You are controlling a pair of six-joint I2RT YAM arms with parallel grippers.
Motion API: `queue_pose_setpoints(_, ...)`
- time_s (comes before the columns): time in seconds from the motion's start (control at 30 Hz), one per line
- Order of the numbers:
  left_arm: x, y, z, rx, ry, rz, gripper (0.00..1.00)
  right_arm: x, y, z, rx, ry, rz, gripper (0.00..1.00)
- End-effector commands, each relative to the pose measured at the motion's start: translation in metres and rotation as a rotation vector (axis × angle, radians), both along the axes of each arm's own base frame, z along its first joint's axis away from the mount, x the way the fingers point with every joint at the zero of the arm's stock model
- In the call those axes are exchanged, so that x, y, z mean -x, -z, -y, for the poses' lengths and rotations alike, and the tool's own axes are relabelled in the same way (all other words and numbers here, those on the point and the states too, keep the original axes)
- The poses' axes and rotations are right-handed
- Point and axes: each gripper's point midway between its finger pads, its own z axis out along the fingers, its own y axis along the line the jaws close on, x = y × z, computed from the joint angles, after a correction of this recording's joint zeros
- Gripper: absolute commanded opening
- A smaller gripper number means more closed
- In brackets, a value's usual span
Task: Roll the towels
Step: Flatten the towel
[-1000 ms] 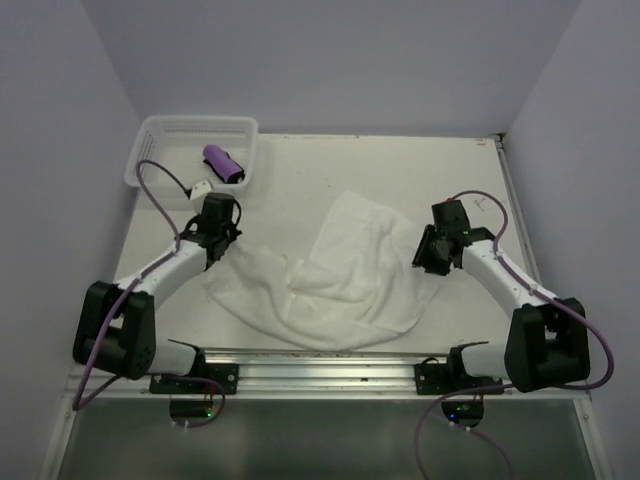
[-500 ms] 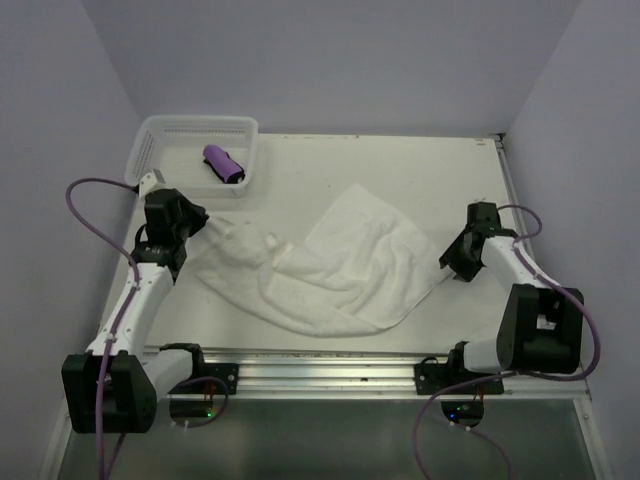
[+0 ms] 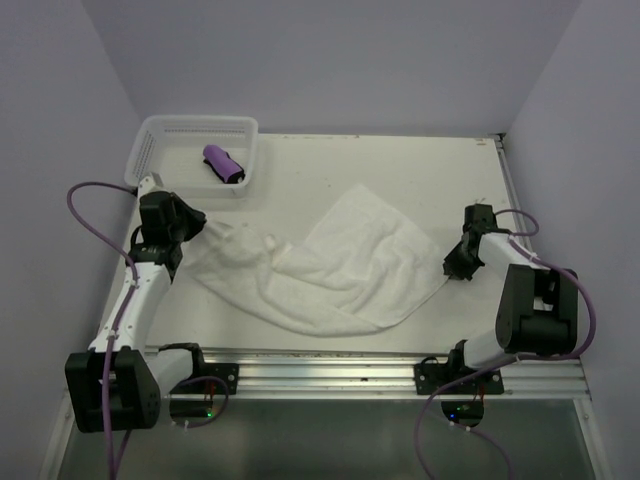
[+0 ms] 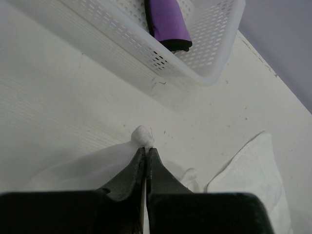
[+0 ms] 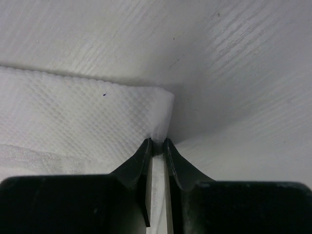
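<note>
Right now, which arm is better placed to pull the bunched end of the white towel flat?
Probably left: the left gripper is shut on that twisted corner of the white towel; the right gripper pinches the far, flat edge.

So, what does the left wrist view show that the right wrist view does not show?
Only the left wrist view shows the white mesh basket with the purple towel inside it. It also shows the left tool, shut on a pinched tuft of cloth. Only the right wrist view shows the right tool, its jaws a narrow gap apart at a towel corner. Whether it grips is unclear. Both views show the white towel lying on the pale table.
</note>
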Motion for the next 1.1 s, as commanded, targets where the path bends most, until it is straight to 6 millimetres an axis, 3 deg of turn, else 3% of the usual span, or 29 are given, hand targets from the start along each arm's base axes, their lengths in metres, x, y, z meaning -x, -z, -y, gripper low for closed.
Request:
queue_pose_setpoints(0.0, 0.002, 0.006, -0.012, -0.066, -0.011, -0.029, 0.0, -0.002, 0.024, -0.004, -0.029, 0.022, -0.006, 0.11)
queue_pose_setpoints(0.03, 0.003, 0.009, -0.014, -0.079, -0.015, -0.036, 0.0, -0.001, 0.026, -0.005, -0.04, 0.021, -0.009, 0.05)
queue_pose_setpoints(0.1, 0.006, 0.017, -0.019, -0.109, -0.024, -0.062, 0.11, 0.0, 0.028, -0.006, -0.046, 0.02, -0.012, 0.0)
queue_pose_setpoints(0.13, 0.006, 0.018, -0.021, -0.12, -0.024, -0.069, 0.27, 0.0, 0.027, -0.006, -0.05, 0.021, -0.01, 0.0)
queue_pose_setpoints(0.23, 0.007, 0.025, -0.021, -0.134, -0.013, -0.092, 0.56, 0.0, 0.023, -0.009, -0.065, 0.02, 0.008, 0.0)
queue_pose_setpoints(0.4, -0.001, 0.021, 0.008, -0.045, 0.121, -0.008, 0.59, 0.004, 0.019, -0.012, -0.081, 0.015, 0.026, 0.0)
queue_pose_setpoints(0.7, 0.001, 0.075, 0.084, -0.057, 0.371, -0.129, 0.66, 0.01, 0.029, -0.018, -0.108, 0.002, 0.015, 0.0)
queue_pose_setpoints(0.73, 0.001, 0.087, 0.087, -0.047, 0.383, -0.166, 0.66, 0.01, 0.03, -0.018, -0.108, 0.001, 0.015, 0.0)
queue_pose_setpoints(0.83, -0.008, 0.097, 0.09, -0.089, 0.392, -0.196, 0.66, 0.01, 0.033, -0.018, -0.108, 0.0, 0.01, 0.0)
queue_pose_setpoints(1.07, -0.042, 0.089, 0.084, -0.237, 0.314, -0.206, 0.65, 0.007, 0.034, -0.02, -0.124, -0.014, 0.014, 0.0)
